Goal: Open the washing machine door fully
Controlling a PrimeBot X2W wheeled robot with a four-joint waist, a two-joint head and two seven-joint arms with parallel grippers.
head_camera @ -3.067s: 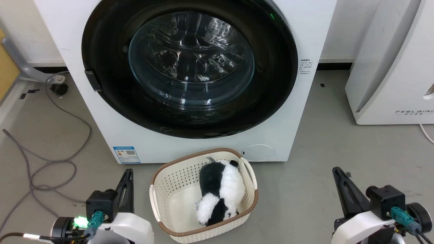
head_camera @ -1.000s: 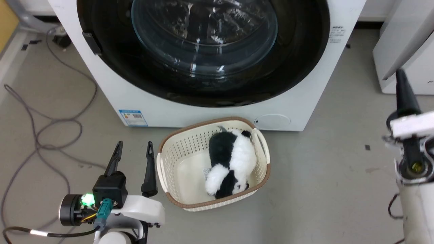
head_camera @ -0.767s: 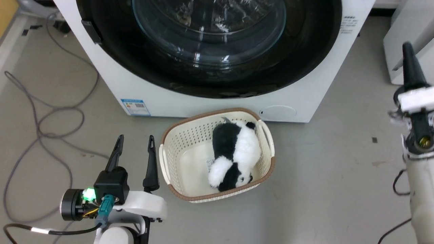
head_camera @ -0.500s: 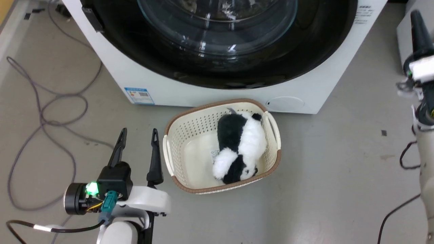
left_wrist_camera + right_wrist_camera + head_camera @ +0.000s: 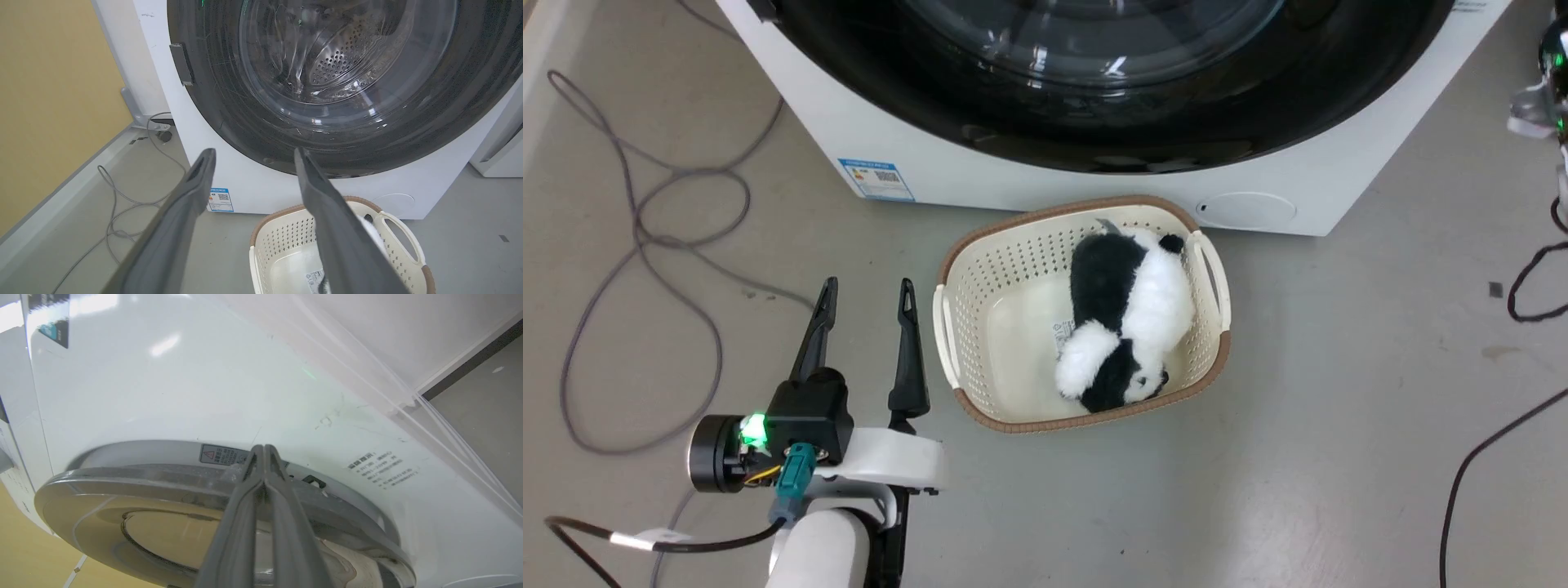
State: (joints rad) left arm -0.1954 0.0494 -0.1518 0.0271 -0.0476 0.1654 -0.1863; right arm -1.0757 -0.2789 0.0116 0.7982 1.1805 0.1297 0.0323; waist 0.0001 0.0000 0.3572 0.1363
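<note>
The washing machine [image 5: 1013, 175] is white, and its door [image 5: 1111, 114], a glossy black disc with a glass bowl centre, stands slightly ajar. In the left wrist view the door [image 5: 245, 122] shows its hinge at its left rim. My left gripper [image 5: 866, 286] is open and holds nothing, low over the floor left of the basket, well short of the door [image 5: 253, 152]. My right gripper [image 5: 263, 448] is shut on nothing, its tips against the door's rim [image 5: 163, 473], seen edge-on beside a warning sticker. Its wrist [image 5: 1543, 98] shows at the right edge.
A cream basket [image 5: 1005, 261] holding a panda plush [image 5: 1123, 318] stands on the floor right in front of the washer. Grey cables [image 5: 645, 237] loop on the floor at the left, and a black cable [image 5: 1486, 457] trails at the right. A yellow wall [image 5: 53, 102] stands left of the washer.
The head camera has tilted down and shifted, so the washer sits higher in the picture. My right arm has risen along the right edge, its fingers now out of the head view. The left gripper has opened.
</note>
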